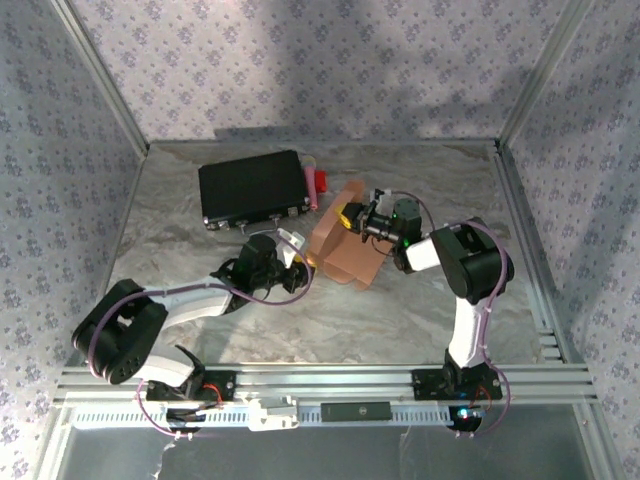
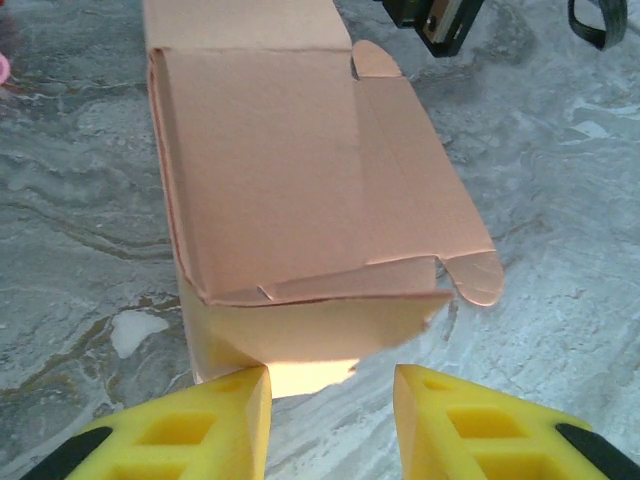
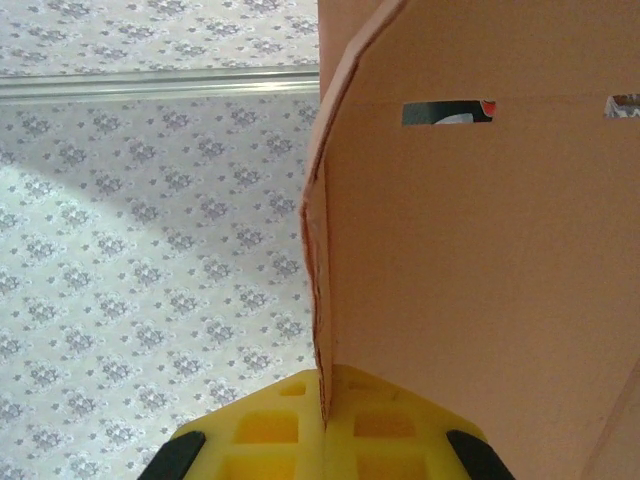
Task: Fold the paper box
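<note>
The paper box (image 1: 340, 248) is a half-formed shell of orange-tan cardboard, standing tilted on the marble table between the two arms. My right gripper (image 3: 323, 390) is shut on the edge of one of its panels (image 3: 470, 250), holding it from the right (image 1: 352, 216). The left gripper (image 2: 330, 390) is open at the box's near end (image 2: 300, 180). Its left fingertip (image 2: 240, 385) touches the lower flap, and the flap's end reaches between the two yellow fingers. A folded flap with a rounded tab (image 2: 478, 275) lies along the box's top right.
A black rectangular case (image 1: 255, 188) lies behind the box on the left, with a pink-red object (image 1: 318, 182) at its right end. Patterned walls close in the table on three sides. Bare marble (image 1: 330, 320) stretches between the box and the arm bases.
</note>
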Motion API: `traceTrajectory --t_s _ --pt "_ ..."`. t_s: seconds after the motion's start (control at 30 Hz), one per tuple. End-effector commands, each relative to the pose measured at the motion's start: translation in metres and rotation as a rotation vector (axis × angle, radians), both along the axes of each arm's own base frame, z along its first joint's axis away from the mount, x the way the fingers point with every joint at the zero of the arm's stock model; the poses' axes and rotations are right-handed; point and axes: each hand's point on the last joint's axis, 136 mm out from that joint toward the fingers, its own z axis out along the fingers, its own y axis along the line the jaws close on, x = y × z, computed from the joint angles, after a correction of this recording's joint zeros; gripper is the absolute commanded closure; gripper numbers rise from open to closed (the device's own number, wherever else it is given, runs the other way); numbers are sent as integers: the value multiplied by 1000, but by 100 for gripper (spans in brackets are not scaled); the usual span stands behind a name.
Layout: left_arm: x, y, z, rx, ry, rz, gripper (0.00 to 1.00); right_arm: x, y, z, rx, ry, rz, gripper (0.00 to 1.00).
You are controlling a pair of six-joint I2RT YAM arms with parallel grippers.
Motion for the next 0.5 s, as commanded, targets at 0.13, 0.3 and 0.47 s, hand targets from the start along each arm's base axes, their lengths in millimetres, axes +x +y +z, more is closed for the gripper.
traceTrajectory --t_s 0.13,0.3,0.47 --pt "7 8 -7 56 -45 22 63 2 7 -10 6 -27 58 100" --pt "6 7 -13 69 -32 14 65 2 5 -23 -8 -13 57 100" --pt "6 3 -15 65 -22 6 65 4 1 -34 -13 4 52 100"
